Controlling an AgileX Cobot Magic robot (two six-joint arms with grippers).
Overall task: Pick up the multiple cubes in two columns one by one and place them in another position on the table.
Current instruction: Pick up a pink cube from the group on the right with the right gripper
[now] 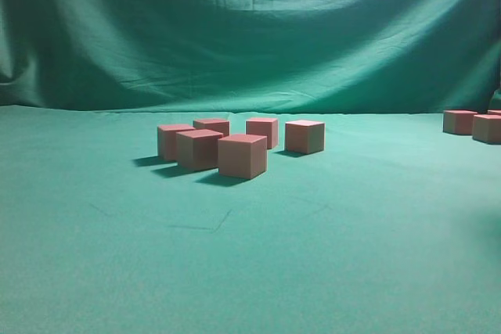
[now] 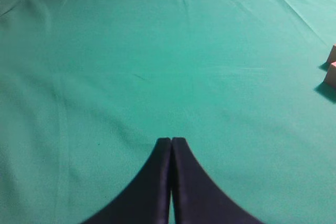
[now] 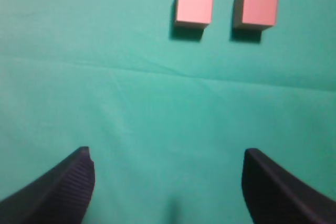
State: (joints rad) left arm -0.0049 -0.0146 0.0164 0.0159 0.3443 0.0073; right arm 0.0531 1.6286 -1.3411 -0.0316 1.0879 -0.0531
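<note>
Table (image 1: 250, 271): green cloth, lightly creased, filled the lower two thirds of the exterior view; a draped green backdrop (image 1: 250, 29) hung behind it.
Centre cubes (image 1: 242, 155): six pinkish-red blocks sat just above the middle of the exterior frame, three nearer the camera and three behind, each casting a shadow to its left.
Right-edge cubes (image 1: 459, 121): more blocks showed at the far right edge of that frame, partly cut off, well apart from the centre group.
My left gripper (image 2: 171, 142): its dark fingers were pressed together at the bottom centre of the left wrist view, clenched on nothing, over bare cloth; slivers of cube (image 2: 331, 73) showed at that frame's right edge.
My right gripper (image 3: 168, 174): its jaws stood wide apart in the bottom corners of the right wrist view, released and empty.
Cubes ahead of my right gripper (image 3: 194, 4): two blocks lay side by side, apart, at the top of that view, well clear of the fingertips.
</note>
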